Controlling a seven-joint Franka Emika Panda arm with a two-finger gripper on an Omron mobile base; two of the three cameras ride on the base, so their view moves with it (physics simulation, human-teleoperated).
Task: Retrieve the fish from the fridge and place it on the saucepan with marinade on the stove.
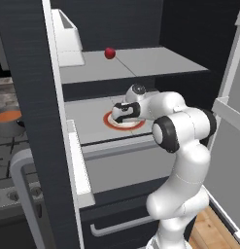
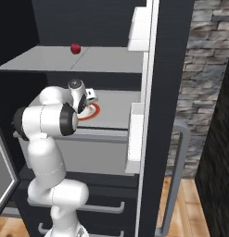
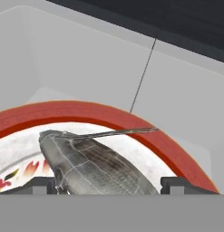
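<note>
Fish (image 3: 93,165) lies on the orange-rimmed plate (image 3: 145,131) on the fridge (image 1: 141,63) shelf, long axis slanting between the gripper's (image 3: 109,183) parted fingertips poised directly over it.

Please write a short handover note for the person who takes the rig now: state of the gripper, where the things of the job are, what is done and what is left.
Gripper: low over the fish, one fingertip on each side of it; jaws apart, no grip visible yet.
Fish: lies on the orange-rimmed plate on the middle shelf of the fridge, whose doors are open.
Saucepan with marinade: on the stove, to the left of the fridge.
A red ball is on the upper shelf; not part of the job.
Done: fridge opened, hand brought to the fish.
Left: close on the fish, lift it out, carry it to the saucepan, release.
</note>
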